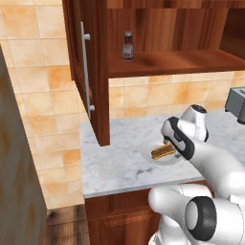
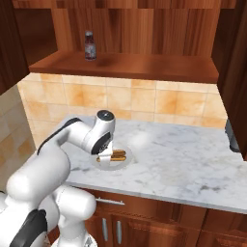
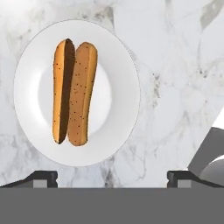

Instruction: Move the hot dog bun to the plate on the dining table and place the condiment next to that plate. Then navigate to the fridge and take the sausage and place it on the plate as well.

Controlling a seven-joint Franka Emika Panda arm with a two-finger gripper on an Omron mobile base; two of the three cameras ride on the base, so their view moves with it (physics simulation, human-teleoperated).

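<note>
Overhead, the gripper (image 3: 112, 178) hung with its fingers spread wide and nothing between them, above a white plate (image 3: 118, 131) on the marble counter (image 1: 115, 162). A split bun (image 3: 73, 92) lay on that plate. Higher up, the condiment bottle (image 1: 128, 46) stood on the cabinet shelf (image 2: 144, 65).

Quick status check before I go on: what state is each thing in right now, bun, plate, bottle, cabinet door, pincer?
Hot dog bun: split open, lying on the plate, not gripped.
Plate: flat on the marble counter, holding the bun alone.
Condiment bottle: upright on the cabinet shelf, capped.
Cabinet door: swung open.
Pincer: open, above the plate, holding nothing.
</note>
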